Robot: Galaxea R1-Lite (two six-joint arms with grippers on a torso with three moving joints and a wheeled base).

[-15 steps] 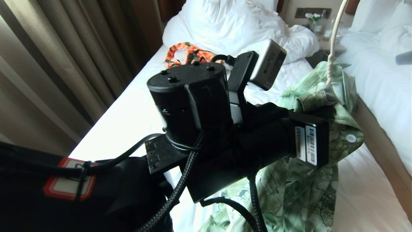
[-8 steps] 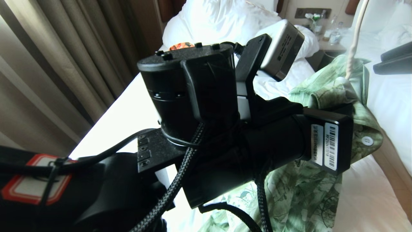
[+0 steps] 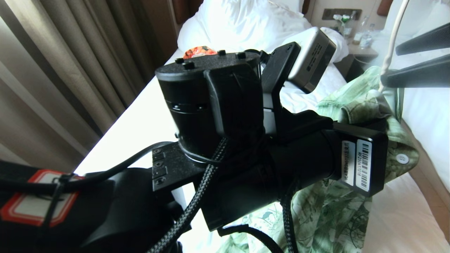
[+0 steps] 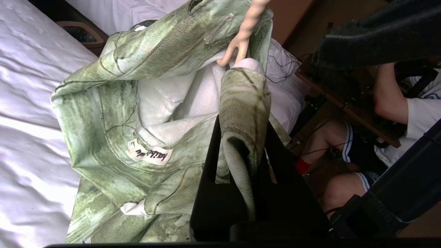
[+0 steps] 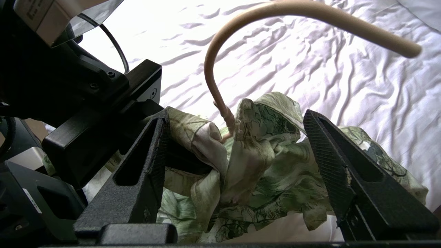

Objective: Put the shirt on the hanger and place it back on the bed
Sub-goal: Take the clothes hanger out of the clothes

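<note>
The green leafy shirt (image 3: 334, 211) hangs bunched over the white bed (image 3: 133, 130). My left gripper (image 4: 241, 132) is shut on a rolled fold of the shirt (image 4: 113, 103) near the collar label and holds it up. The cream hanger (image 3: 392, 42) rises out of the collar; its hook (image 5: 220, 51) curves above the sheet, and its shoulders are hidden inside the cloth. My right gripper (image 3: 418, 56) stands open at the upper right. In its own view, the right gripper (image 5: 236, 117) straddles the collar bunch (image 5: 293, 172) and the hanger neck, holding nothing.
An orange patterned garment (image 3: 198, 51) lies by the white pillows (image 3: 246, 24). Curtains (image 3: 70, 70) line the left side. A second bed (image 3: 425, 116) is on the right, past a nightstand with bottles (image 3: 358, 35). A seated person (image 4: 396, 103) shows in the left wrist view.
My right gripper has opened and come further in from the right edge. The left gripper has carried the shirt and hanger a little to the right.
</note>
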